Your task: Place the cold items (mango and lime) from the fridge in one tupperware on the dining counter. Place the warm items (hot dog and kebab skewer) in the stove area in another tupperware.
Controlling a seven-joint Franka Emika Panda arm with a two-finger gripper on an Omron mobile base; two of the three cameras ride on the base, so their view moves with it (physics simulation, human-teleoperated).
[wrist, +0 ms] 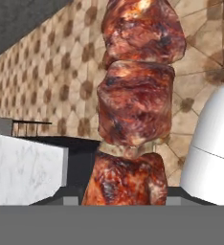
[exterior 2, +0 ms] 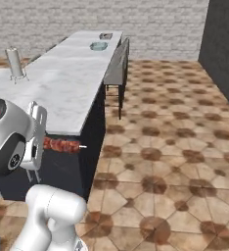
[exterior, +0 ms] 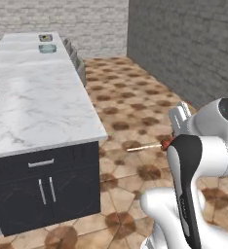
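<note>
White marble covers the long worktop (exterior: pixel 33 102), an island on dark cabinets that runs away from the robot toward the brick back wall. It lies ahead and to the arm's left, with patterned brown tile floor (exterior 2: pixel 175 147) between the base and the near end of the island. Far down that worktop sit two small containers, one beyond the other: the nearer tupperware (exterior: pixel 47 48) has a pale greenish look, and the farther tupperware (exterior: pixel 46 37) is smaller in view and darker inside. Whether either already holds food is too small to tell.

Those containers are the target, and they are well apart from the hand (exterior 2: pixel 37 142), which hangs off the near corner of the island, over the floor, not the marble. So the coming move looks like a long carry along the island's length, probably with the base driving, before any lowering.

Held in the hand is the kebab skewer (exterior 2: pixel 61 145). Its long axis lies roughly level and crosswise to the fingers: in the right base view the meat chunks stick out from the hand toward the island's dark end panel, and in the left base view the bare wooden tip points away to the arm's left. The hand view shows the browned meat running straight up from between the fingers, so the jaws are part closed, clamped on the meaty end, with the skewer sticking out on both sides.
</note>
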